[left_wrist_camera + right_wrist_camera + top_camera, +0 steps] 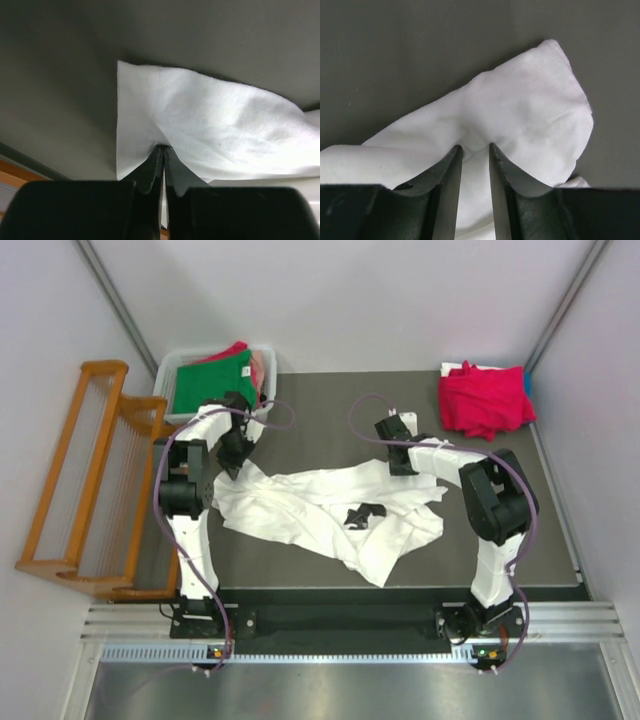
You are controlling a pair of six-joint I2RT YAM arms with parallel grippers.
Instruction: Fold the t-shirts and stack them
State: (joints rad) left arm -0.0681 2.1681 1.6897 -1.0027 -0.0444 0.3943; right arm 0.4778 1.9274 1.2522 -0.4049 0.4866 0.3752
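A white t-shirt (320, 510) lies crumpled and spread across the middle of the dark table, with a small black print (365, 513) on it. My left gripper (235, 455) is at the shirt's far left corner. In the left wrist view the left gripper (164, 147) is shut on a thin edge of the white shirt (210, 120). My right gripper (400, 462) is at the shirt's far right corner. In the right wrist view the right gripper (475, 146) stands narrowly apart with a fold of the shirt (520, 110) bunched between its jaws.
A pile of red shirts (485, 400) lies at the far right corner of the table. A clear bin (165, 375) at the far left holds green and red shirts. A wooden rack (85, 480) stands left of the table.
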